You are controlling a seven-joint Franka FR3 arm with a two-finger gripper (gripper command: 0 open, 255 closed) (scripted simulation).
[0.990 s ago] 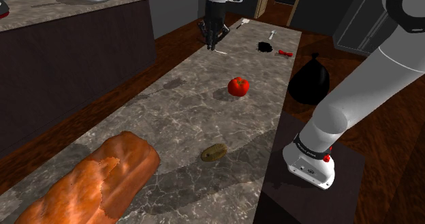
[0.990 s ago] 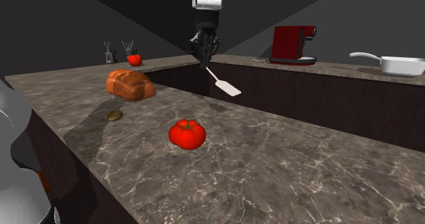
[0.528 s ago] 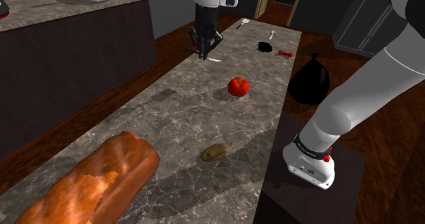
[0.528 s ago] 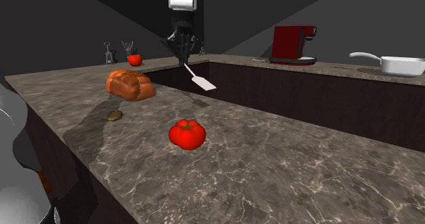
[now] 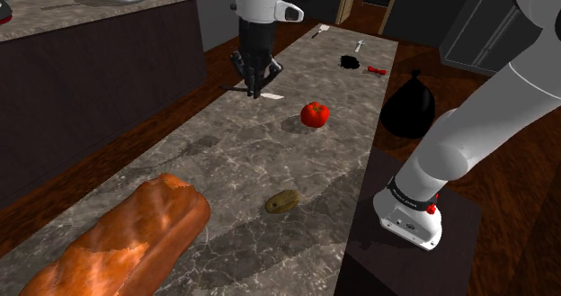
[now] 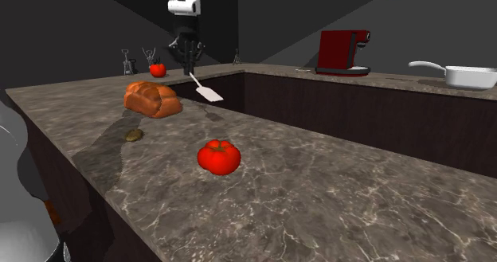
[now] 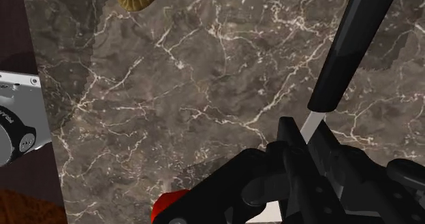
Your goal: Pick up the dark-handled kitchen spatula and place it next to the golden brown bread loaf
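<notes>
Shoulder view: the black gripper (image 5: 256,87) hangs over the marbled counter (image 5: 225,164), fingers pointing down and clamped on the spatula (image 5: 272,96), whose white blade juts out level toward the view's right, clear of the surface. A red tomato (image 5: 315,114) sits on the counter near the blade; a small brown lump (image 5: 281,201) lies nearer the stand (image 5: 412,215). The bread loaf (image 5: 135,240) lies at the view's lower left, well apart from the spatula. A black bag (image 5: 409,105) sits on the floor beside the counter. Second exterior view: the gripper (image 6: 189,66) holds the spatula (image 6: 209,93) aloft, blade tilted downward, just to the right of the bread loaf (image 6: 151,99) in this view and not touching it; the tomato (image 6: 219,156) rests closer to the camera. A red coffee machine (image 6: 342,52) and a pan (image 6: 468,76) stand on the rear counter. Wrist view: the fingers (image 7: 294,144) grip the thin shank of the spatula (image 7: 346,49), its dark handle extending beyond them above the counter (image 7: 170,86)
</notes>
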